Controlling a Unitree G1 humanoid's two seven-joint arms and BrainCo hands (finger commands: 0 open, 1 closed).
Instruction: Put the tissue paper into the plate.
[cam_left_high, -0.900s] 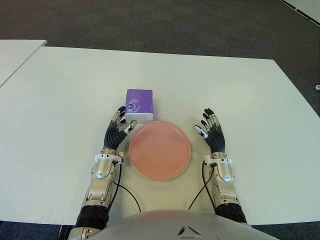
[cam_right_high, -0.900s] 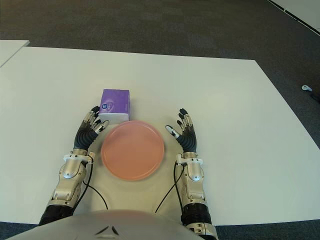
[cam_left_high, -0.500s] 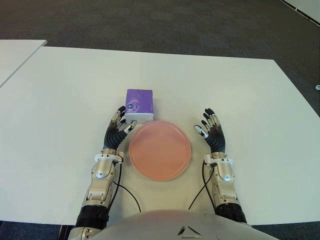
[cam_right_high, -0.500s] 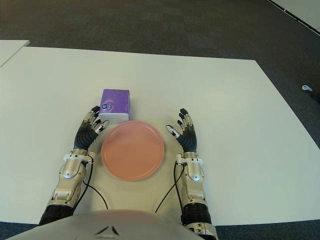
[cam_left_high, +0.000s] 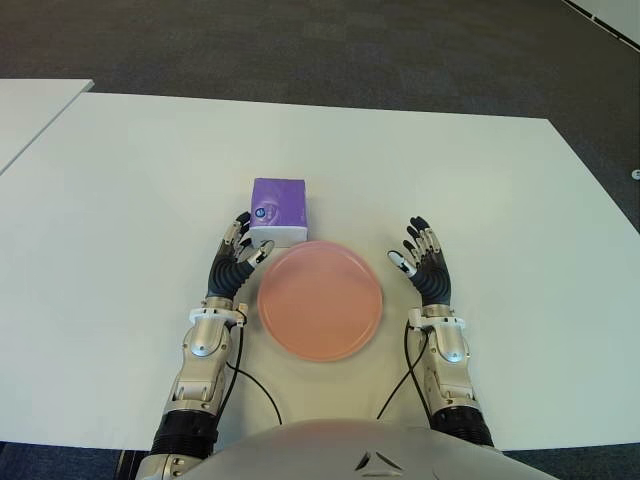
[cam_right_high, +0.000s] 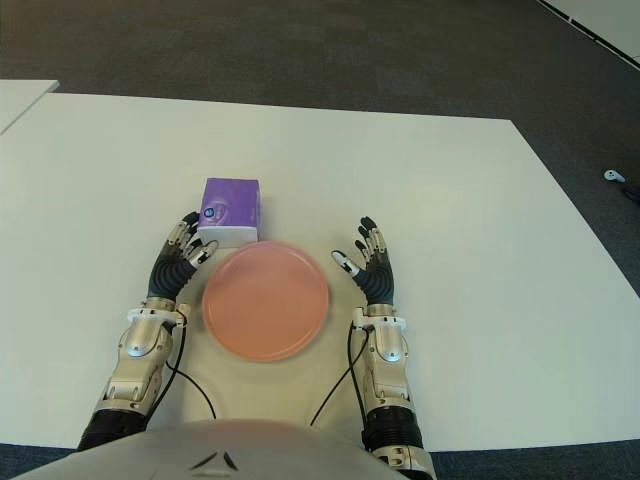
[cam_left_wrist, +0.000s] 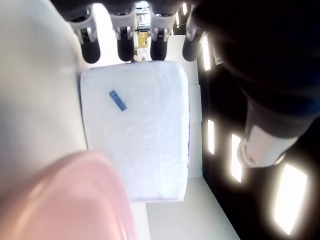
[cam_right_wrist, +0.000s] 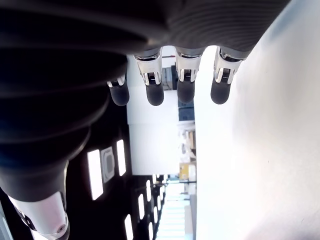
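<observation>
Our left hand (cam_left_high: 236, 262) sits fingers-spread beside the purple-and-white tissue pack (cam_left_high: 277, 210), gripping nothing; pack touches the round pink plastic plate's (cam_left_high: 320, 300) far rim. Right hand (cam_left_high: 424, 268) open too, empty.

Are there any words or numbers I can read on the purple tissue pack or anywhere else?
Purple tissue pack: a small round mark on its top near the left hand, too small to read.
Its white end: a small blue label, too blurred to read.
Pink plate, table, right hand: no text.
</observation>
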